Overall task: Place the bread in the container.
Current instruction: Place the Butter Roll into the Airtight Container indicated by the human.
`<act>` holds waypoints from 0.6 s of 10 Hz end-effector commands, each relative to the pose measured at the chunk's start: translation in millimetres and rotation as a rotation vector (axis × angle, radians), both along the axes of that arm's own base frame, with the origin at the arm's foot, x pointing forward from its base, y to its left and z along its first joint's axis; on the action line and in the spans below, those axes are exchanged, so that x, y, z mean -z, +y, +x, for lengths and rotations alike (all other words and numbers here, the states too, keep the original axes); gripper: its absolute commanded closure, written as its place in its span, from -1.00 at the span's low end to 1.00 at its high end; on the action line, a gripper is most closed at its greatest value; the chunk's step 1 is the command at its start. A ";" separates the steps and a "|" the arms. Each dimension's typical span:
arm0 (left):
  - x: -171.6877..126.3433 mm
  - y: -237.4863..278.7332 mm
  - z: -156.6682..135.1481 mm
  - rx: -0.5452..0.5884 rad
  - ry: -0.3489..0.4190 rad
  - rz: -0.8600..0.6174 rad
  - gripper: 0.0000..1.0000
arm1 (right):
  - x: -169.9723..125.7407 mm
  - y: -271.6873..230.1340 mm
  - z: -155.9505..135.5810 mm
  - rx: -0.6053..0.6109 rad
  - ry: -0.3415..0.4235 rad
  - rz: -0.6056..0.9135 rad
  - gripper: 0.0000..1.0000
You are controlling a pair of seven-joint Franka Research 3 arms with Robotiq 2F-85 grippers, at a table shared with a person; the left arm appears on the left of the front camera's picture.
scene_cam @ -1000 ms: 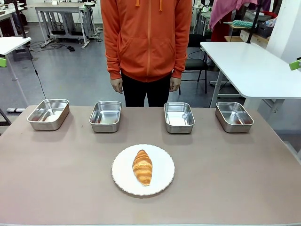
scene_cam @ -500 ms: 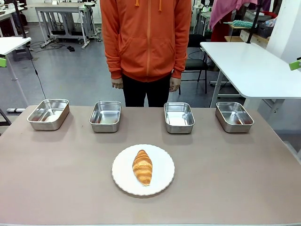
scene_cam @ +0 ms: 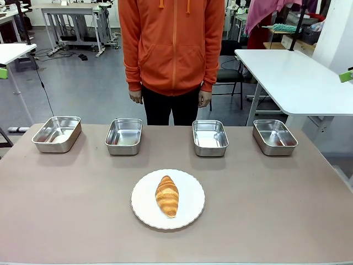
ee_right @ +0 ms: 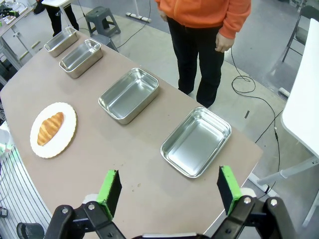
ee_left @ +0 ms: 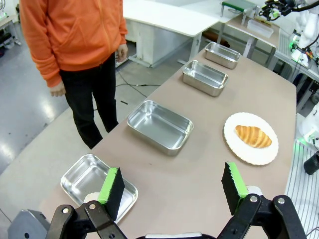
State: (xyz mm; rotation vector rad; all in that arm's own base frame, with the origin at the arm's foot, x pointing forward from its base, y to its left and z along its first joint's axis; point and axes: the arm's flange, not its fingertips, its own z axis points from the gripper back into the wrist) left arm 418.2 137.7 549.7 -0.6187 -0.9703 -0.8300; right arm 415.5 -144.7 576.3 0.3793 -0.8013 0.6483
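Green-padded left gripper (ee_left: 173, 186) and right gripper (ee_right: 168, 190) hover high over the table (ee_left: 189, 169) — both wide open, holding nothing.

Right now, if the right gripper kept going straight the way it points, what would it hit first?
Probably the bare table just beside the nearest steel tray: the open right gripper points down there. Depth is unclear, so it might clip that tray's rim.

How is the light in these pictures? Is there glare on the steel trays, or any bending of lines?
Front view: soft even light, sharp; the shallow rectangular stainless-steel trays reflect pale patches, the golden-brown croissant casts almost no shadow on the round white plate. Left and right wrist views: wide-angle, near trays loom large.
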 end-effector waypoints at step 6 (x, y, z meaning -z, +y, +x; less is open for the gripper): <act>-0.2 -0.3 -0.5 0.007 -0.008 0.000 -1.00 | -0.1 0.7 0.9 -0.007 -0.014 0.019 -1.00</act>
